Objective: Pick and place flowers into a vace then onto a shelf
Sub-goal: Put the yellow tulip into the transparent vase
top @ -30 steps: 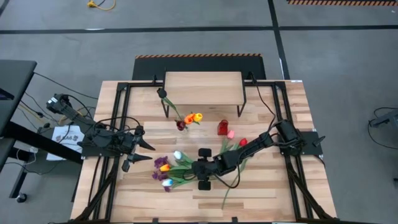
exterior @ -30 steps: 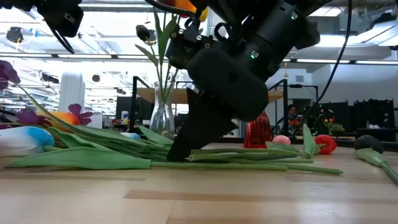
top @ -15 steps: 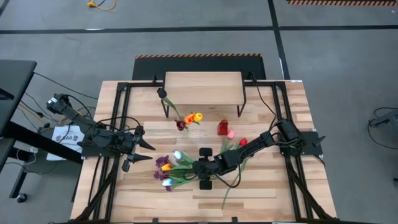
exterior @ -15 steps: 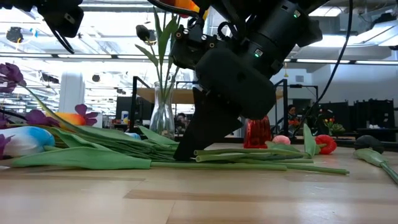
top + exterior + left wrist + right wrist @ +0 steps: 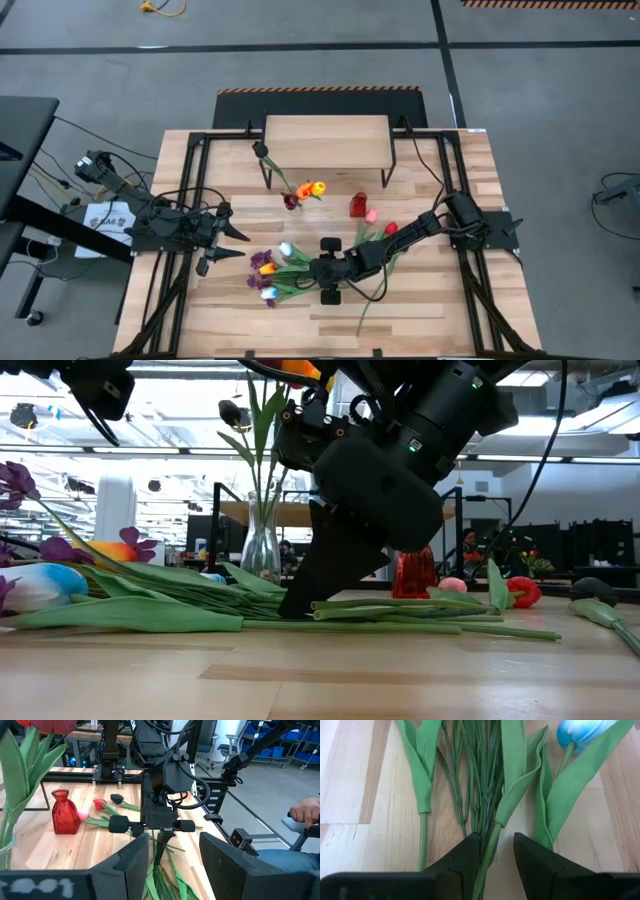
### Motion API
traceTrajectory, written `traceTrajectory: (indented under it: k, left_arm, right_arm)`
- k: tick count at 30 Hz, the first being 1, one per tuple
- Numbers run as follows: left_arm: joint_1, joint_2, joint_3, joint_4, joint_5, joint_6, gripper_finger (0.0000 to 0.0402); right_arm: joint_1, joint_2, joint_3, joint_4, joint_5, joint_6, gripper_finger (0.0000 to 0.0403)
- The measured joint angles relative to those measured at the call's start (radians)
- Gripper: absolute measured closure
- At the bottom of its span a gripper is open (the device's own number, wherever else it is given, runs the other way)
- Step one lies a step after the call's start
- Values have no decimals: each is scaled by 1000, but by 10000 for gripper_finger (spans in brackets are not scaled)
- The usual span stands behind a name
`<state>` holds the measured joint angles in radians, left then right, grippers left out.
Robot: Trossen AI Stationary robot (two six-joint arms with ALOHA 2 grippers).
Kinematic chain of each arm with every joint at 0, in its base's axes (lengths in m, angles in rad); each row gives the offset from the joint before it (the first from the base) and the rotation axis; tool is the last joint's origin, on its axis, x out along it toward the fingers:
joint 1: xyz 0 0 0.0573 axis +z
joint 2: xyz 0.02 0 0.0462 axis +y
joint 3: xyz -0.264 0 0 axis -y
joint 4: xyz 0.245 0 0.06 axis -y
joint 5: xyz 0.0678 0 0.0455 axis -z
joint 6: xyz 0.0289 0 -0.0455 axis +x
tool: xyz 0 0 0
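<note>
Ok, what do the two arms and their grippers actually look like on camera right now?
Both arms are dark, jointed, with black cables looping along them. The right gripper has a boxy black body with a small green light, a crossbar with rounded knobs, and wedge-shaped matte black fingers. The left gripper ends in slim pointed dark fingers.

Bare tabletop (image 5: 420,310) near the front edge, open. Flowers (image 5: 275,272), red vase (image 5: 358,205), shelf (image 5: 327,140) crowd centre and rear.

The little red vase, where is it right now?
In the high view the red vase stands near the table's middle, just in front of the shelf, with a pink tulip lying beside it.
</note>
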<state>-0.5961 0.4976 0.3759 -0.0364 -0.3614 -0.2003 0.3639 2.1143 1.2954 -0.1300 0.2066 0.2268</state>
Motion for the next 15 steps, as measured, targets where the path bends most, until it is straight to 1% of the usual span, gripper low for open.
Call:
traceTrajectory:
  k: [11,15]
  left_arm:
    - [0,0,0,-6,0,1,237]
    - [0,0,0,-6,-1,5,237]
  right_arm:
    - [0,-2,2,-2,0,1,285]
    - [1,-2,38,-57,0,1,283]
